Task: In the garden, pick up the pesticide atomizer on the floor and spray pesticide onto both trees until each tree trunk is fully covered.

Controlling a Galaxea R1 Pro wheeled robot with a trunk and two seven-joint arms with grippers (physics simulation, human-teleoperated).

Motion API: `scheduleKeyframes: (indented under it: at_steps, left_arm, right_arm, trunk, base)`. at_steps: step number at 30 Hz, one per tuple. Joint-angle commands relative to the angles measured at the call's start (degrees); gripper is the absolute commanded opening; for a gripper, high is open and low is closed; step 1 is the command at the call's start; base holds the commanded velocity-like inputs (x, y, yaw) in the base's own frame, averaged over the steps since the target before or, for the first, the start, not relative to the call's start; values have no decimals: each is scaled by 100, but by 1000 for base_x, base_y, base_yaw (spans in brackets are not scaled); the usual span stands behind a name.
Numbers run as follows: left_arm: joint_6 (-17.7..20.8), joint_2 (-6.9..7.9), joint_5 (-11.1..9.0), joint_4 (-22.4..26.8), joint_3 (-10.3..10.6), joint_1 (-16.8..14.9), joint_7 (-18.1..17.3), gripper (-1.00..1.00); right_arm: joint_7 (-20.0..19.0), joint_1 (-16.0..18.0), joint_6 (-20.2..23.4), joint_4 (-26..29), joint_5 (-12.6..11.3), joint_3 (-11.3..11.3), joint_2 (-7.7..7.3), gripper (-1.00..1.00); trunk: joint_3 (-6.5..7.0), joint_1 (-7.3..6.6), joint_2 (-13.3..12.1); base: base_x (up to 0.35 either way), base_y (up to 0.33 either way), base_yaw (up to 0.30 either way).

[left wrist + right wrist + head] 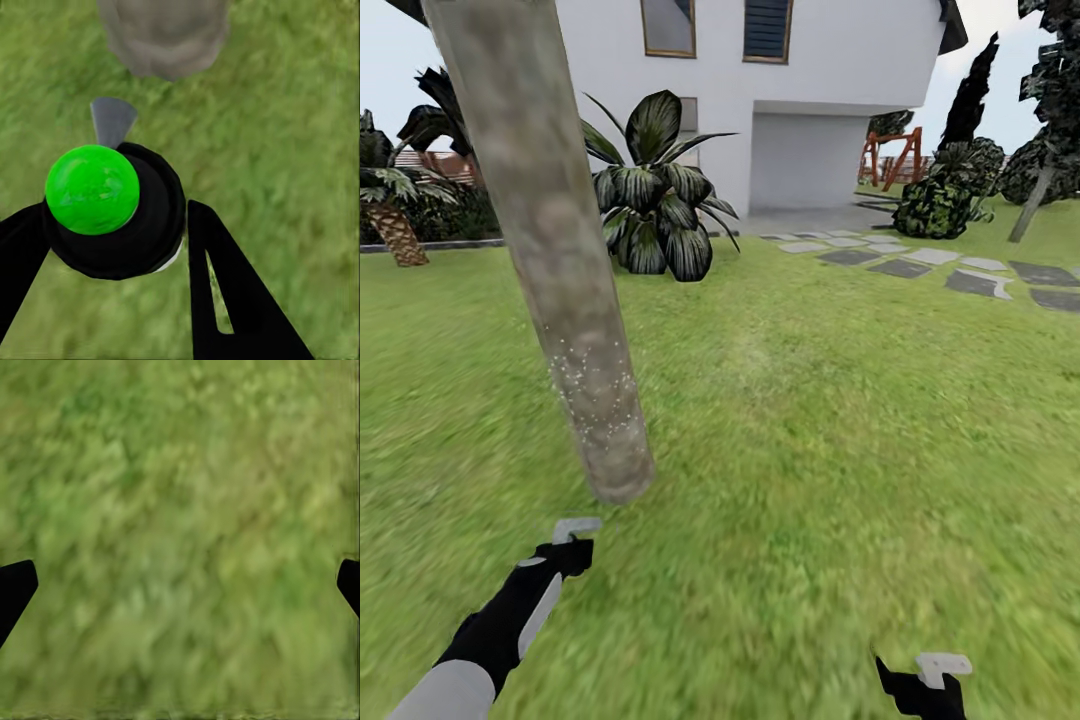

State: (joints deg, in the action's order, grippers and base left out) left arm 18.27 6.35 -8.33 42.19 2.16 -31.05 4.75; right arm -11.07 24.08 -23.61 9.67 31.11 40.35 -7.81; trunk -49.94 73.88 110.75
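Observation:
A thick mottled grey-brown tree trunk (550,250) rises from the grass just ahead of my left arm; its base (165,34) also shows in the left wrist view. White pesticide specks (595,385) dot its lower part. My left gripper (567,548) hangs close in front of the trunk's foot. The left gripper (112,229) is shut on the pesticide atomizer (94,187), a black body with a bright green round top and a grey nozzle (112,120) turned toward the trunk. A second tree (1035,205) leans far off at the right. My right gripper (925,685), (180,585) is open over bare grass.
A white house (810,90) stands behind. A dark broad-leaved plant (655,190) grows right of the trunk and a short palm (395,225) at far left. Grey stepping stones (960,270) and round bushes (940,200) lie at the right. Open lawn (810,450) spreads ahead.

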Motion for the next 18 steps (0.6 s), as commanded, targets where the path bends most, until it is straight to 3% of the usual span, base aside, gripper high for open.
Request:
scheduleKeyframes:
  at_steps: [1,3,7,11,14,15,17,18]
  left_arm:
    - [-84,-63,53,-4,245,5,5,-100]
    - [-181,-115,61,-28,562,10,6,-100]
    - [-230,-89,66,-190,724,16,-139,-100]
    - [-236,30,87,-219,868,93,-869,-100]
    - [-259,332,168,-220,881,210,-1872,-100]
    - [-321,401,321,-223,886,238,-2204,-100]
    - [-741,482,1113,-419,880,260,-3283,-100]
    - [-1208,501,1831,-814,864,265,-4048,-100]
  right_arm:
    - [0,0,3,0,0,-1,0,100]
    - [0,0,10,-4,0,-1,-1,100]
    - [0,0,15,-7,0,7,-1,100]
    - [0,0,15,-9,0,7,-1,100]
    - [-5,0,15,-3,-2,0,-1,100]
    - [-11,0,15,2,-5,0,2,100]
    - [-27,4,8,15,-4,-14,56,100]
    - [-49,8,13,134,123,-374,197,100]
  trunk:
    - [0,0,0]
    - [0,0,0]
    - [0,0,0]
    - [0,0,0]
    - [0,0,0]
    - [0,0,0]
    - [0,0,0]
    - [0,0,0]
  base:
    - [-282,187,-298]
    - [-282,190,-298]
    - [-263,210,-298]
    - [-78,202,-300]
    - [-5,87,-274]
    - [-1,17,-114]
    - [0,5,-35]
    - [0,1,-6]
